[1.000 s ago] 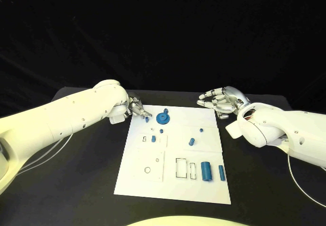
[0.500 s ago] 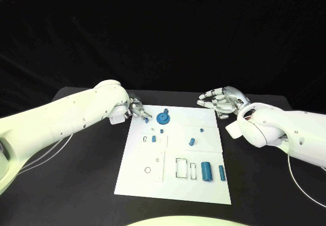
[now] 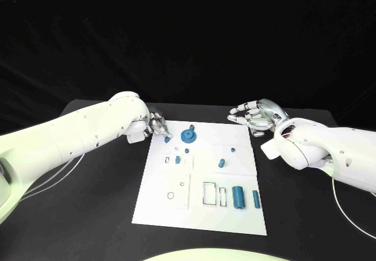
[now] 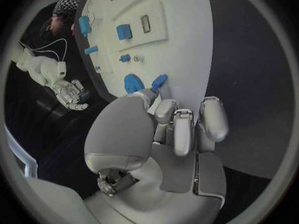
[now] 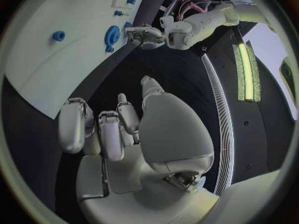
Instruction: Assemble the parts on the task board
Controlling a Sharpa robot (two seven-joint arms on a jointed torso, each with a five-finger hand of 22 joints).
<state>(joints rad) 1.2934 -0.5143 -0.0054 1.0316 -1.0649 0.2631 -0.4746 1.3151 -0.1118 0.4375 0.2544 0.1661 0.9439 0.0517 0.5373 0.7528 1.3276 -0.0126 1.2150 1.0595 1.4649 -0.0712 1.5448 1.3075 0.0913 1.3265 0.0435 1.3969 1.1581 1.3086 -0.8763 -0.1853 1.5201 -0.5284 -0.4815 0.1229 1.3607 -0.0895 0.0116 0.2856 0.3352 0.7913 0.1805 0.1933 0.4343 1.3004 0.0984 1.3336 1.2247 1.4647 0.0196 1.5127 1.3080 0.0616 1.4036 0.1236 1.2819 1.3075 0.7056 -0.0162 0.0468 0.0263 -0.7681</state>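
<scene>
The white task board [image 3: 202, 179] lies in the middle of the black table. My left hand [image 3: 157, 126] is at the board's far left corner and pinches a small blue peg [image 3: 168, 139] between thumb and fingertip, low over the board; the left wrist view shows the peg [image 4: 159, 80] tilted beside the blue gear [image 4: 132, 82]. The gear [image 3: 188, 136] stands just right of the peg. My right hand [image 3: 255, 116] hovers off the board's far right corner, holding nothing, its fingers [image 5: 109, 132] loosely bent and apart.
Small blue pieces [image 3: 177, 160] [image 3: 221, 162] [image 3: 232, 149] sit mid-board. A thick blue cylinder [image 3: 237, 197] and a slimmer one [image 3: 255, 199] lie near right, beside rectangular slots [image 3: 210, 193]. A raised white plate [image 3: 176, 190] with a hole lies near left.
The left hand's fingertips have shifted very slightly with the small peg. The right hand and the other parts have stayed where they were.
</scene>
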